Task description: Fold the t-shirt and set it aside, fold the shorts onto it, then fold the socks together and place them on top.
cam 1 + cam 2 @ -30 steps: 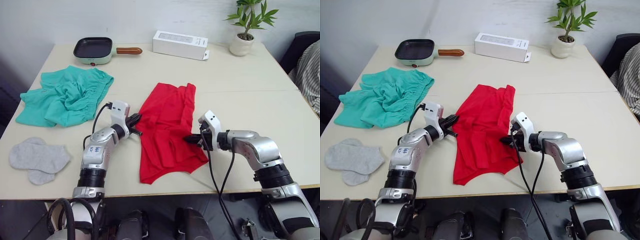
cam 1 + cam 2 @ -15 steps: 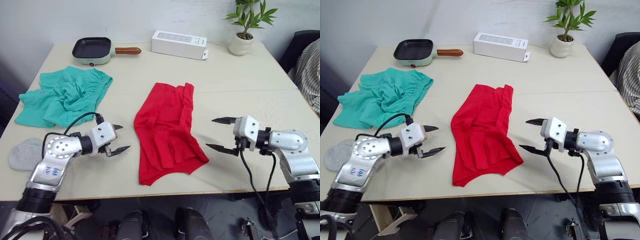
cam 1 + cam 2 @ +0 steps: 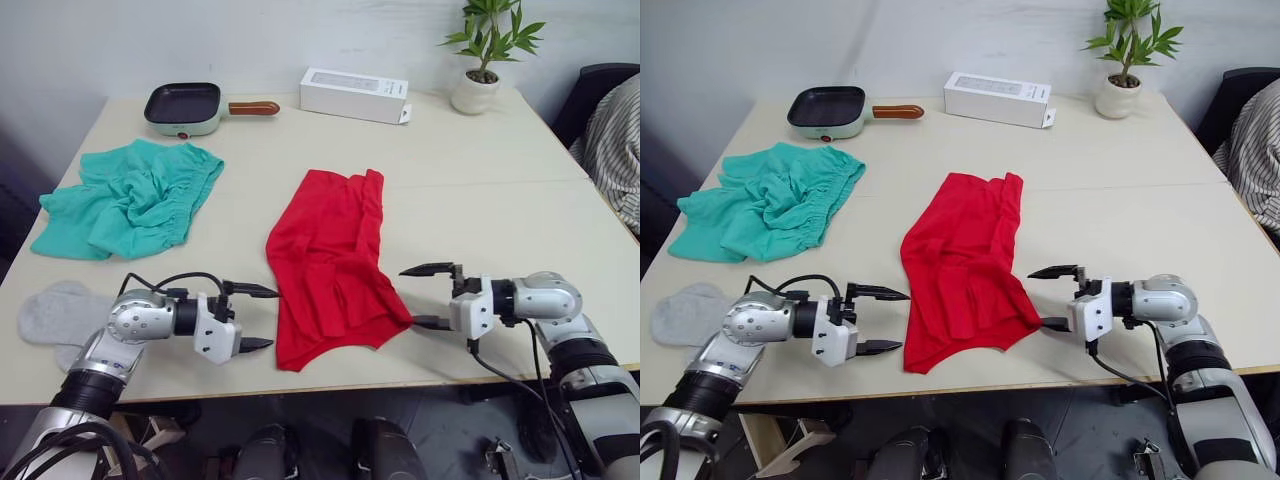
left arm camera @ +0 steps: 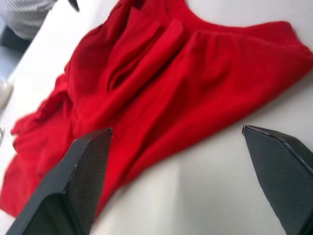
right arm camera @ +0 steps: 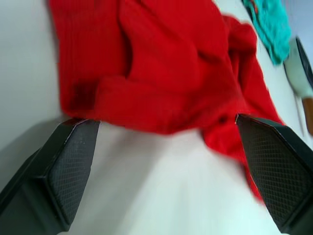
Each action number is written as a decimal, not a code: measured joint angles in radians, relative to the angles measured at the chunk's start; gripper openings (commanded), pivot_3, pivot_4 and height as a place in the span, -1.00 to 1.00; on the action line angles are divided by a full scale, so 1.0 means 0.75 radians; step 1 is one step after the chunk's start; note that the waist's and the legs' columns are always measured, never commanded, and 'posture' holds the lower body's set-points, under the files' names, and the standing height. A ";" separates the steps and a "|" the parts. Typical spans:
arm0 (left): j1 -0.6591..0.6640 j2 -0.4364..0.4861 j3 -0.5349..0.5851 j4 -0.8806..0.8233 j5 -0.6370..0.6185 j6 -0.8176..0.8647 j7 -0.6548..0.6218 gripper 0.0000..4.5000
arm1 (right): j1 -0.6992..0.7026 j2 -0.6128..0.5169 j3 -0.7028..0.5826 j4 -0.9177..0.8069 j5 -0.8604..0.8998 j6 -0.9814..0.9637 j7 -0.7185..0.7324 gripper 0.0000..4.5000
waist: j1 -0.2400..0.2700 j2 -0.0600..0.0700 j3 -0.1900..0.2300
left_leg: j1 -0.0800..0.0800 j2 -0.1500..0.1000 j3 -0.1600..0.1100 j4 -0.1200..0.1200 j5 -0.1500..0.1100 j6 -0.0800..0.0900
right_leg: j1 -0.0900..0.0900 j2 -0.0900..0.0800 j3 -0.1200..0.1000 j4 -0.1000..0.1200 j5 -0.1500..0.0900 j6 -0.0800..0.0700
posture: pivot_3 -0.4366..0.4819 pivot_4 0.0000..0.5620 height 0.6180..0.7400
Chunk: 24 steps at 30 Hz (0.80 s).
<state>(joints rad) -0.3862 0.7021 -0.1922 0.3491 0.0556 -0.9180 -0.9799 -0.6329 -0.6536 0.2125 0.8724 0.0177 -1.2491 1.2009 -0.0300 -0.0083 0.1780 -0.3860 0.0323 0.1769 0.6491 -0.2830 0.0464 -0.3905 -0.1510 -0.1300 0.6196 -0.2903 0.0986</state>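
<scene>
The socks (image 3: 55, 312) lie at the table's (image 3: 480, 170) near left edge, partly hidden behind the left arm. The t-shirt (image 3: 335, 262) lies partly folded at table centre; its collar and print cannot be made out. The shorts (image 3: 125, 195) lie bunched at far left. The left gripper (image 3: 255, 317) and right gripper (image 3: 428, 296) flank the t-shirt's near end, jaws spread wide, holding nothing. The frying pan (image 3: 185, 103) holds nothing visible.
</scene>
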 measured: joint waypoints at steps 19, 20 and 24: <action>-0.287 -0.124 -0.170 0.290 0.440 -0.240 0.463 0.71 | -0.086 0.060 0.156 0.111 -0.219 -0.167 -0.309 0.25 | 0.000 0.002 -0.004 | 0.001 0.000 -0.002 0.001 0.004 0.002 | 0.001 -0.001 -0.001 0.004 0.002 -0.001 | -0.05 -0.47 1.00; -0.295 -0.124 -0.182 0.306 0.447 -0.246 0.473 0.57 | -0.086 0.058 0.170 0.111 -0.225 -0.167 -0.315 0.08 | 0.000 0.002 -0.004 | 0.001 0.000 -0.002 0.001 0.005 0.002 | 0.001 -0.001 -0.001 0.005 0.002 -0.001 | -0.05 -0.47 1.00; -0.308 -0.124 -0.225 0.353 0.458 -0.266 0.500 -0.03 | -0.075 0.058 0.202 0.110 -0.249 -0.163 -0.344 -0.57 | 0.001 0.002 -0.004 | 0.000 -0.001 -0.002 0.001 0.008 0.008 | 0.000 -0.001 -0.001 0.005 0.001 -0.001 | -0.05 -0.47 1.00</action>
<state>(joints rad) -0.6170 0.6090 -0.3613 0.6135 0.3993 -1.1178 -0.6049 -0.6895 -0.6102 0.3644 0.9551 -0.1693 -1.3714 0.9429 -0.0292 -0.0065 0.1753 -0.3860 0.0318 0.1756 0.6497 -0.2769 0.0523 -0.3904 -0.1516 -0.1309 0.6231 -0.2891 0.0976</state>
